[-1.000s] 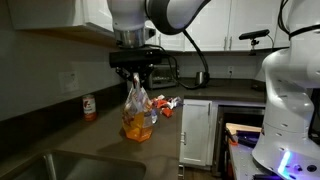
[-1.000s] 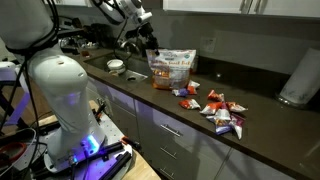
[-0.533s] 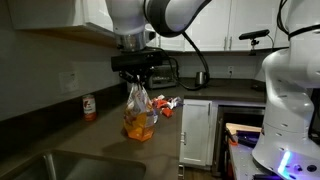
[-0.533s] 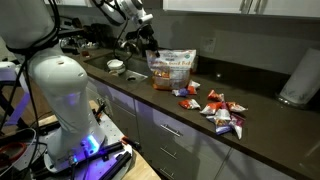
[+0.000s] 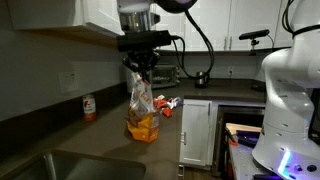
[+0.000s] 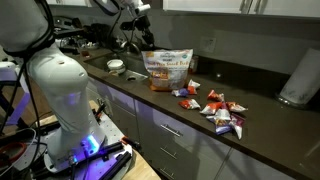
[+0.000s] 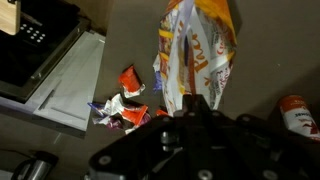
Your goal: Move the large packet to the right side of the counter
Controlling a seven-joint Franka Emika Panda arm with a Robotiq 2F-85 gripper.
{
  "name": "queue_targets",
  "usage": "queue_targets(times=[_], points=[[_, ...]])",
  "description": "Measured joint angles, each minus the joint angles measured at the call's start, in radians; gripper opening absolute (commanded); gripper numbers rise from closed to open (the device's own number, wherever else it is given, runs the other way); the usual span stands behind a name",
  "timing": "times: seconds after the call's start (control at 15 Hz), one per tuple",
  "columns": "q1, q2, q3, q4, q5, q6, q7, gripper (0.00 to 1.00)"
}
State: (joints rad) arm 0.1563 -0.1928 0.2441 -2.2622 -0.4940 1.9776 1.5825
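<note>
Crinkly printed plastic packet [image 5: 142, 110], smooth counter [image 5: 100, 150]

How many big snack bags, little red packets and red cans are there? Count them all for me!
large packet: 1
small red-white packets: at least 6 (they lie too jumbled to count exactly)
red can: 1
Total: at least 8

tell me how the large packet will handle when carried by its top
Likely floppy: the large packet is crinkly printed plastic, pinched at its top by the hand. Held only by its top, it may swing. Probably light: the upper part looks mostly film.
</note>
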Motion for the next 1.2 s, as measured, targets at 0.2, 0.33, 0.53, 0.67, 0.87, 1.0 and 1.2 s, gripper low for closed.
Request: queue_targets(times=[0.2,0.33,0.53,0.67,0.87,1.0,1.2], points=[[0.001,-0.058,-0.002,0.006,0.048,-0.045,-0.077,0.31],[0.001,-0.085,-0.003,0.011,0.053,-0.079,-0.092,0.36],[-0.001,-0.09,-0.002,0.011,0.024,-0.106,-0.093,0.56],[-0.001,-0.076,-0.001,0.008,0.002,-0.106,-0.097,0.69],[-0.001,-0.041,0.0,0.006,-0.025,-0.103,-0.104,0.88],[-0.001,-0.02,-0.001,0.005,-0.03,-0.082,-0.117,0.98],[-0.001,0.002,-0.003,0.006,-0.03,-0.051,-0.132,1.0]])
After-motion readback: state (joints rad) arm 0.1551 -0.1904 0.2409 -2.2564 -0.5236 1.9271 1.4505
